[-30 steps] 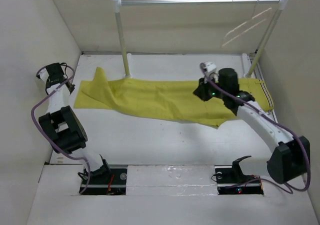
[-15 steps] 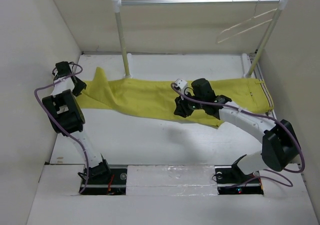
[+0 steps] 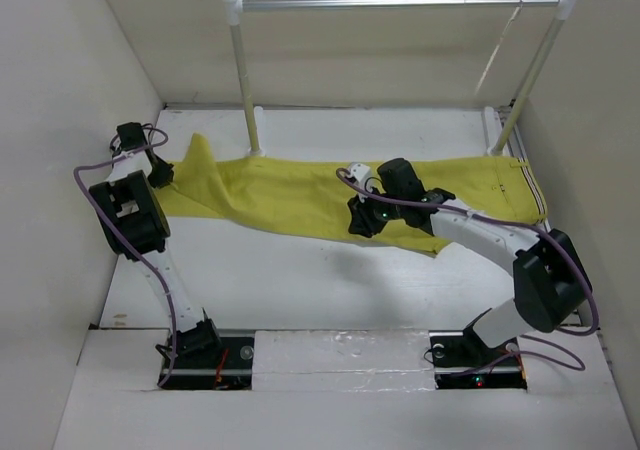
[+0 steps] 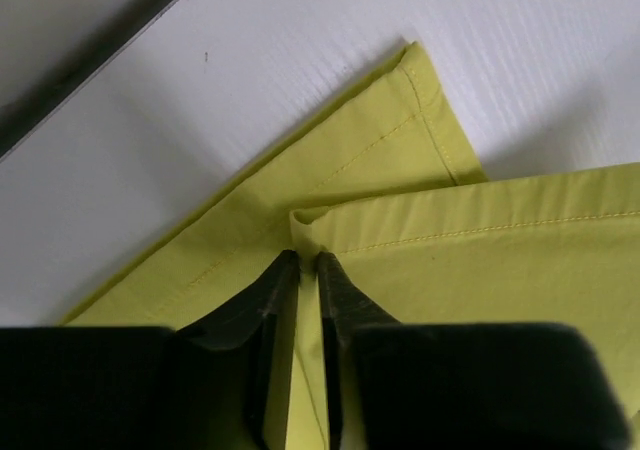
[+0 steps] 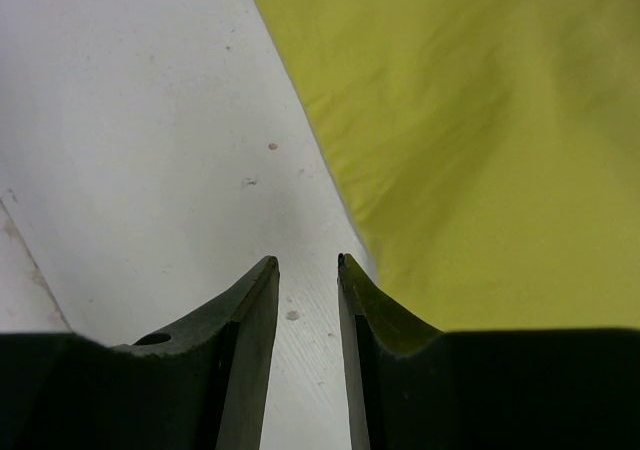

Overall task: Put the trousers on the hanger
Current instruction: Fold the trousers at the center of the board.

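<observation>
With the left gripper (image 4: 302, 262), nipped a raised fold of the trousers (image 4: 480, 270) at a leg hem, fingers almost together and yellow cloth between them. Held the right gripper (image 5: 307, 262) parted, with only bare table (image 5: 150, 120) in the gap and one finger at the cloth's near edge. Had the left arm bent low at the table's left side, close to the wall (image 3: 60, 120), and the right arm stretched to the middle of the cloth. Found the trousers spread flat across the table from left to right, hems to the left and the striped waistband (image 3: 530, 185) to the right, just in front of the feet of the two posts (image 3: 245, 80). Farther back, saw the hanger (image 3: 498, 48) hooked near the right end of the rail (image 3: 400, 3), thin and nearly edge-on, well above the cloth and apart from it.
</observation>
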{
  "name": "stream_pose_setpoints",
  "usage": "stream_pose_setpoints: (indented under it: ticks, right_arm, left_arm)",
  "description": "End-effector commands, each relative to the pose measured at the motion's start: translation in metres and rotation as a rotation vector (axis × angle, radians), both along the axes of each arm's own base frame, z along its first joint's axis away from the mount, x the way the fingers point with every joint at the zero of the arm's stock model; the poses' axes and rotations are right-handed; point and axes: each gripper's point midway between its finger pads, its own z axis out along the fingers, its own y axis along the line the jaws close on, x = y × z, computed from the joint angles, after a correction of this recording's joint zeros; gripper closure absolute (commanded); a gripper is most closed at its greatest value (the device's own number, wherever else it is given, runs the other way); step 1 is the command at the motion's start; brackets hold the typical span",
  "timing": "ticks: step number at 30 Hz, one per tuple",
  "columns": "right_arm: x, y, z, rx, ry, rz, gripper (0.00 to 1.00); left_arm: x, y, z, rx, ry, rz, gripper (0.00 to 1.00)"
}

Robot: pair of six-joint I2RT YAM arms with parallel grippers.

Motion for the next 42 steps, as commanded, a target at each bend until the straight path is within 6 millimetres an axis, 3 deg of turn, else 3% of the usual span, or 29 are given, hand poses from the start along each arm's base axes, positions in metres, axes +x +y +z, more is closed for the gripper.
stream_pose_setpoints:
  ticks: [1,3,8,13,24,26,30,34,35,38,42]
  right_arm:
    - [0.006,0.017,0.022,0.042,-0.055,0.042,0.64]
    - [0.007,0.018,0.02,0.039,-0.052,0.043,0.64]
    - [0.009,0.017,0.013,0.033,-0.045,0.06,0.64]
    - [0.01,0.018,0.005,0.032,-0.027,0.084,0.64]
    - [0.018,0.006,-0.002,0.011,-0.011,0.082,0.64]
    - [0.019,0.002,0.001,0.012,-0.011,0.076,0.64]
    - [0.019,-0.008,0.002,0.001,-0.006,0.053,0.62]
    - [0.023,-0.021,0.008,-0.007,-0.015,0.016,0.6]
    - [0.024,-0.025,0.009,-0.01,-0.013,0.006,0.59]
    - [0.03,-0.041,0.01,-0.019,-0.013,-0.04,0.58]
    - [0.032,-0.059,0.012,-0.014,-0.013,-0.094,0.51]
  left_arm:
    - [0.012,0.005,0.024,0.032,-0.046,0.01,0.93]
    - [0.008,0.01,0.028,0.061,-0.04,0.032,1.0]
    - [-0.01,0.013,0.058,0.116,-0.077,0.074,1.0]
    - [-0.038,0.019,0.075,0.162,-0.086,0.158,1.0]
    - [-0.111,0.039,0.034,0.264,0.121,0.337,1.0]
    - [-0.114,0.043,0.028,0.253,0.127,0.358,1.0]
    - [-0.124,0.055,0.019,0.234,0.18,0.416,0.82]
    - [-0.129,0.057,0.017,0.226,0.183,0.429,0.47]
    - [-0.129,0.056,0.017,0.223,0.176,0.419,0.34]
    - [-0.127,0.045,0.008,0.175,0.172,0.373,0.22]
    - [-0.112,0.026,-0.005,0.105,0.126,0.277,0.21]
